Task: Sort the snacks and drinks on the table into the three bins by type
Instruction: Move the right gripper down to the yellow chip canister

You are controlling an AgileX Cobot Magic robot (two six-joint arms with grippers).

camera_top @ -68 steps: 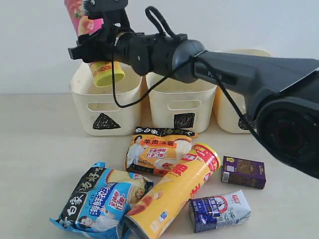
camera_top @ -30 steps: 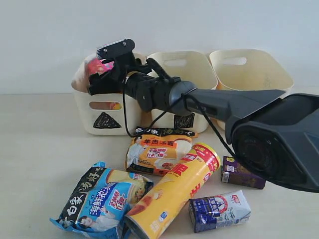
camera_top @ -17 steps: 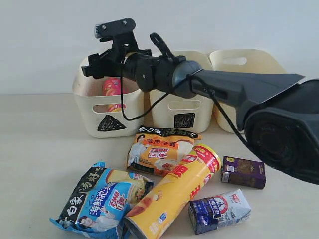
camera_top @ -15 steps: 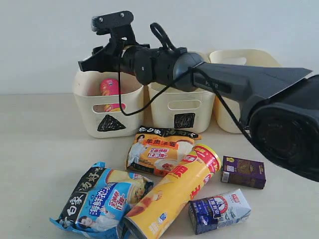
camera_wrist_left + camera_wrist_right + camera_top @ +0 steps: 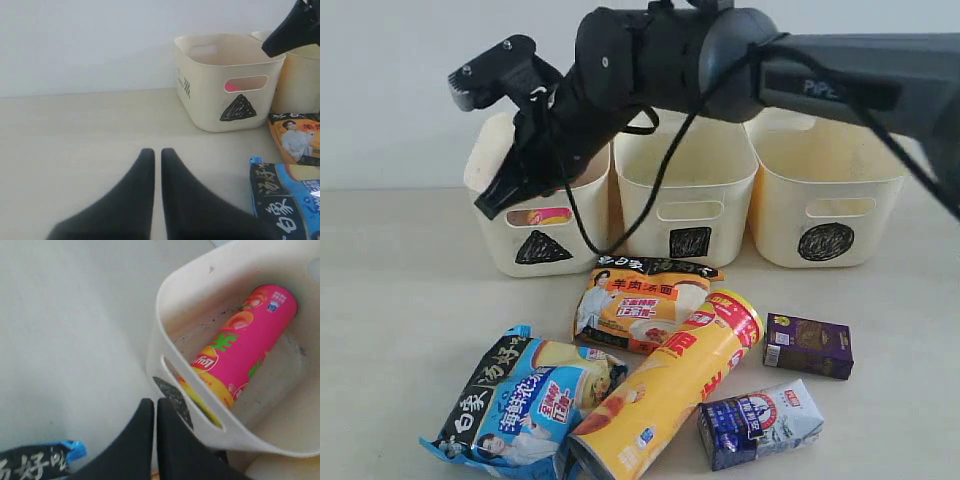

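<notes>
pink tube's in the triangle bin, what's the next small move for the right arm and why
Probably bring the right gripper down toward the yellow chip tube and open its jaws. The gripper is shut and empty by the triangle bin, where the pink tube lies, and the yellow chip tube, the same kind of snack, lies on the table.

Stretched the right arm (image 5: 820,70) in from the right, over to the triangle bin (image 5: 510,245), with the wrist angled steeply downward. Pointed the right gripper (image 5: 490,205) down just outside that bin's front wall, jaws pressed flat together, holding nothing. Held the left gripper (image 5: 152,151) well above the table and well apart from the same bin, jaws likewise closed and empty.
</notes>
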